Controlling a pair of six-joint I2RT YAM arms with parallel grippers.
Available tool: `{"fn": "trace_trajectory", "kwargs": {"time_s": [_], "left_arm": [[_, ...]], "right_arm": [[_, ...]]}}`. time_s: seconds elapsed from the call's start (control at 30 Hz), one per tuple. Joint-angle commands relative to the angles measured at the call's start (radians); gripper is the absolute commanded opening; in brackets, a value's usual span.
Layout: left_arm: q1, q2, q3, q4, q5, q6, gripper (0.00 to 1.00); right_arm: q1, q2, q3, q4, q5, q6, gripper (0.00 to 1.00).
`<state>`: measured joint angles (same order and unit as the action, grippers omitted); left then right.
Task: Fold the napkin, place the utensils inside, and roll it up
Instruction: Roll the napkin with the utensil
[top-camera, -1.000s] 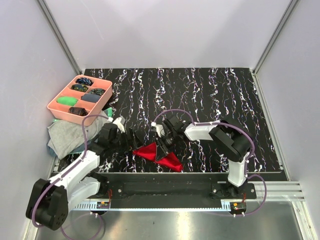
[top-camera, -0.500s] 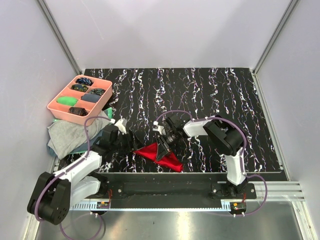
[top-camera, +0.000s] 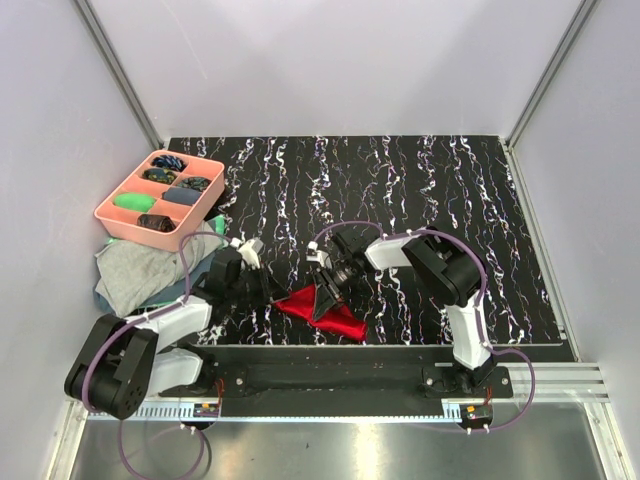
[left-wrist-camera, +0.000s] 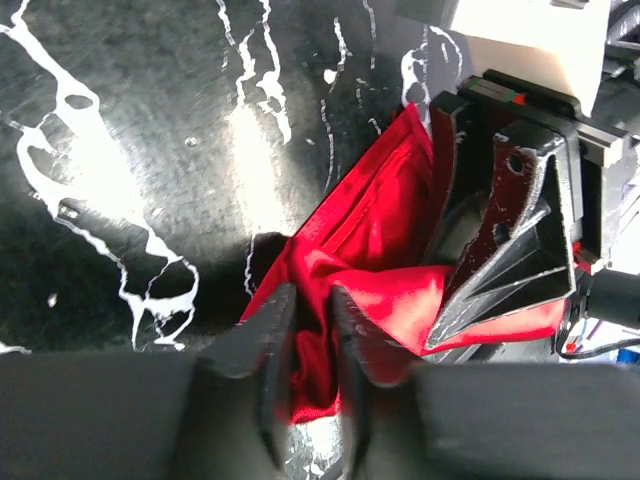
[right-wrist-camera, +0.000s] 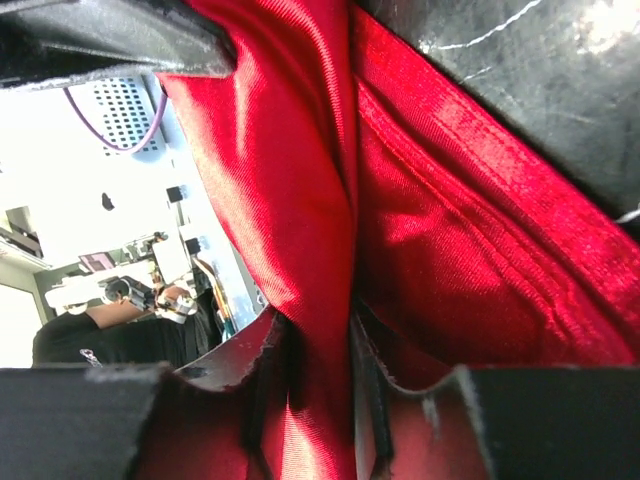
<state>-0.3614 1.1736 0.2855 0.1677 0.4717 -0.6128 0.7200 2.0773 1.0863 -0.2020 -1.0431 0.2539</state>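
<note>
The red napkin (top-camera: 340, 320) lies bunched near the table's front edge, between both arms. My left gripper (top-camera: 275, 295) is at its left corner. In the left wrist view the left gripper (left-wrist-camera: 312, 318) has its jaws drawn close on a fold of the napkin (left-wrist-camera: 370, 230). My right gripper (top-camera: 322, 297) stands over the cloth's middle, and its black fingers (left-wrist-camera: 510, 240) show just to the right. In the right wrist view the right gripper (right-wrist-camera: 310, 345) pinches a raised ridge of the napkin (right-wrist-camera: 470, 260). The utensils are out of view.
A pink compartment tray (top-camera: 112, 214) with small items stands at the left. In front of it, at the table's left edge, lies a pile of grey, green and blue cloths (top-camera: 135, 272). The black marbled table top (top-camera: 420, 190) stretches back and right, with walls around it.
My left gripper stayed at the napkin's left corner, on the cloth, and barely moved. My right gripper stayed pinched on the napkin, shifting only slightly.
</note>
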Motion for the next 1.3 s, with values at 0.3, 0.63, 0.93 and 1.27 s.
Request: {"fn": "trace_trajectory", "kwargs": {"time_s": [0.3,0.63,0.93,1.27], "left_arm": [[-0.001,0.089,0.159,-0.180,-0.031,0.027,0.00],[-0.001,0.201,0.261,-0.289,-0.013,0.054,0.00],[-0.001,0.258,0.294,-0.301,0.011,0.062,0.00],[-0.001,0.267,0.307,-0.303,0.024,0.070,0.00]], "right_arm": [[-0.001,-0.267,0.103,-0.254,0.346,-0.081,0.63],[0.281,-0.486,-0.012,-0.108,0.992,-0.249,0.73],[0.392,-0.395,-0.045,-0.043,1.039,-0.326,0.77],[0.391,-0.289,-0.048,-0.033,1.108,-0.341,0.66]]}}
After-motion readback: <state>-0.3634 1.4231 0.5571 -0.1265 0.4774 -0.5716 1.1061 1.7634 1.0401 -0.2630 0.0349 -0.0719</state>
